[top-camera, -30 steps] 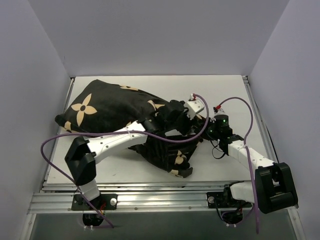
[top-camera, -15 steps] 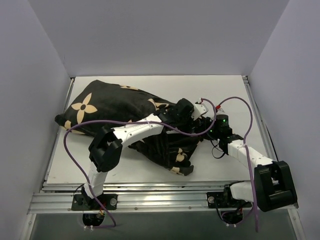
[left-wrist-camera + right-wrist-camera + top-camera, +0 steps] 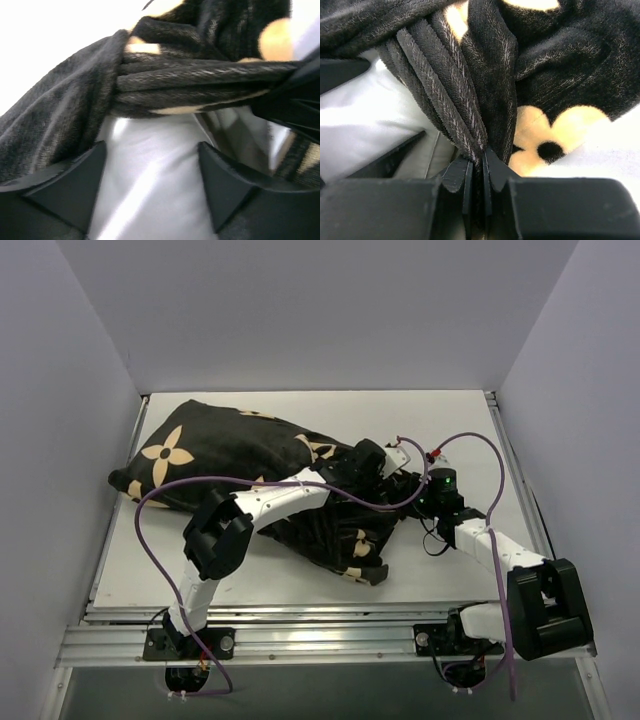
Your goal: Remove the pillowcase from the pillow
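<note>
Left gripper (image 3: pixel 150 150) has swung to the 3 o'clock end, fingers wide over the plump white pillow (image 3: pixel 146 210); right gripper (image 3: pixel 476 167) clamps the black velvety flower-print pillowcase (image 3: pixel 455 105); extraction looks ready.

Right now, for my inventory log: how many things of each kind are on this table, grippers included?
Black velvety flower-printed pillowcase: 1
Plain white soft pillow: 1
Black two-finger grippers, left gripper and right gripper: 2
Total: 4
</note>
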Motion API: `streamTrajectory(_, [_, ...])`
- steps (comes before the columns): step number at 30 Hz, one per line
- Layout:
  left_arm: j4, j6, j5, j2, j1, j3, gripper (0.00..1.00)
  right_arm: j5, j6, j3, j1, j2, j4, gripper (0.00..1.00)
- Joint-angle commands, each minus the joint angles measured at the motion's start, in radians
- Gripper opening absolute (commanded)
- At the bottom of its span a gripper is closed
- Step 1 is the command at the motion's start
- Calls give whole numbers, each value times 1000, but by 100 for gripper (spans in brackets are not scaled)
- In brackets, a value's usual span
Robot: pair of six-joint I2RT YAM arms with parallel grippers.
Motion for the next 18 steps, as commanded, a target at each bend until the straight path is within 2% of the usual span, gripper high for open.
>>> streamTrajectory(1, [-44, -48, -108, 46, 70, -52, 80, 32, -22, 1, -15, 15, 4, 0])
streamTrajectory(2, [-35, -55, -106, 46, 73, -64, 70, 31, -22, 3, -15, 16, 9, 0])
streamTrajectory(3, [-24, -62, -103, 44, 75, -85, 46, 29, -21, 4, -14, 21, 10, 0])
streamTrajectory(5, [-4, -85, -100, 34, 77, -105, 24, 25, -19, 4, -15, 26, 18, 0])
streamTrajectory(6, [3, -90, -95, 9, 77, -130, 6, 23, -19, 7, -15, 27, 21, 0])
streamTrajectory(7, [11, -104, -85, -11, 77, -145, 3, 23, -19, 7, -15, 26, 20, 0])
streamTrajectory(12, [100, -151, -11, -216, 70, -266, 2, 17, -22, 33, -14, 20, 21, 0])
streamTrajectory(18, [63, -161, 61, -384, 37, -337, 2, 43, -22, 119, -15, 29, 12, 0])
